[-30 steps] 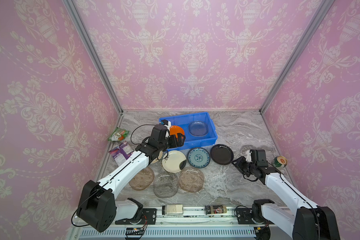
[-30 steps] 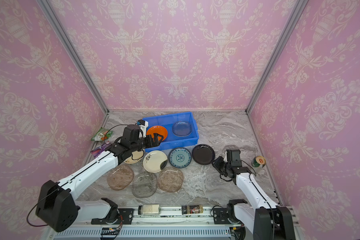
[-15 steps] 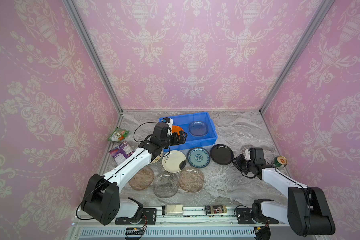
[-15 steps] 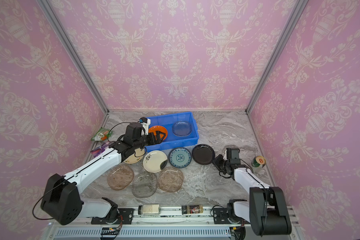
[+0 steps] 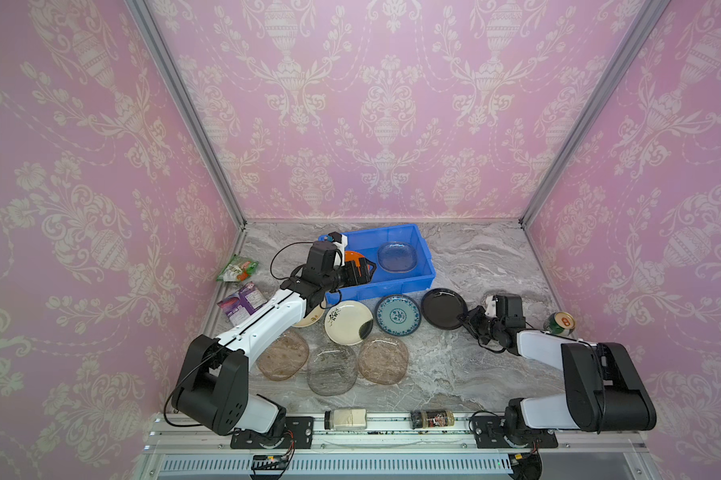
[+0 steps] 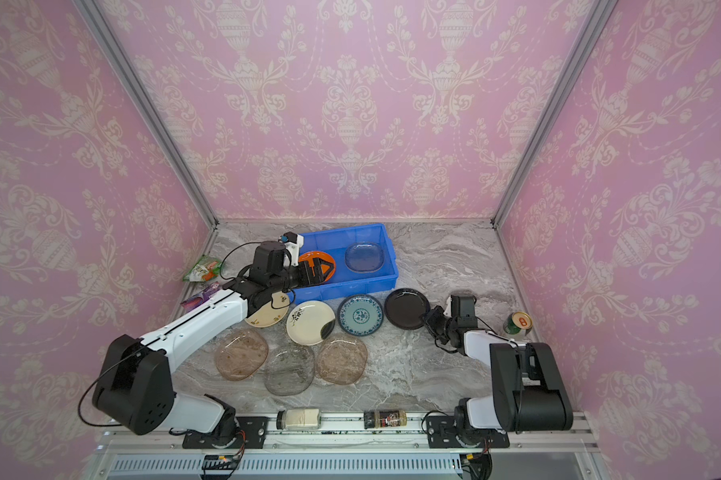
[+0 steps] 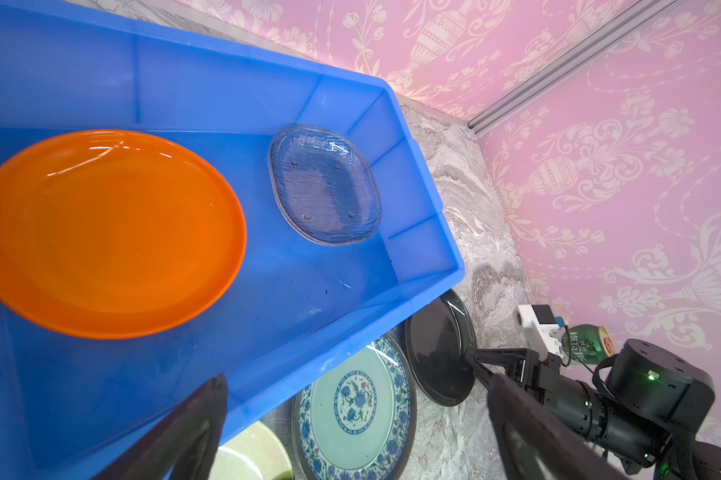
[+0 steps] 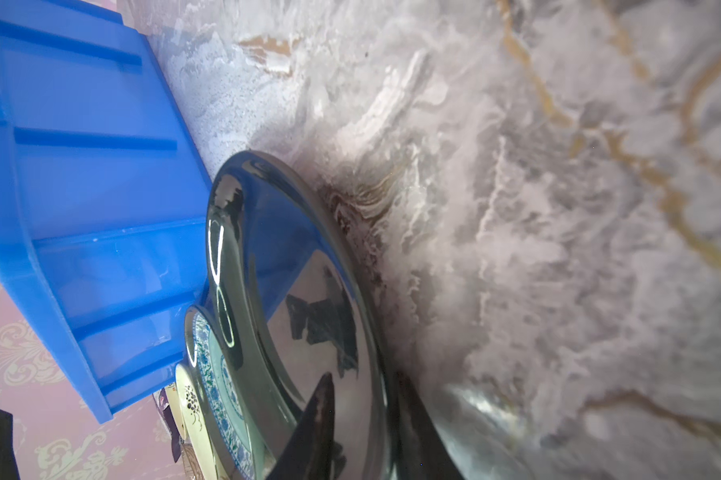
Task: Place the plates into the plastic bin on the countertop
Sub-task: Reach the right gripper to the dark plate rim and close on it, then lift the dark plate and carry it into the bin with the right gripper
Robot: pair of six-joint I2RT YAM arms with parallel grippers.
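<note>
Inside the plastic bin the orange plate lies flat at the left end and a clear glass plate at the right end. They lie apart, with bare blue floor between them and along the near wall. On the countertop the black plate sits just beside the bin's near right corner, edge to edge with the teal-patterned plate. Further left come a cream plate and a second cream plate, half hidden under my left forearm. Three tinted glass plates lie side by side nearer the rail, edges meeting. Right of the black plate my right pincer is in the space before a green can.

My left pincer hovers over the orange plate, fingers spread wide, holding nothing; that arm reaches long from the front left base. My right pincer lies low at the black plate's right rim, one finger over it and one under. Whether they pinch it I cannot tell. That arm is folded close to its base.
</note>
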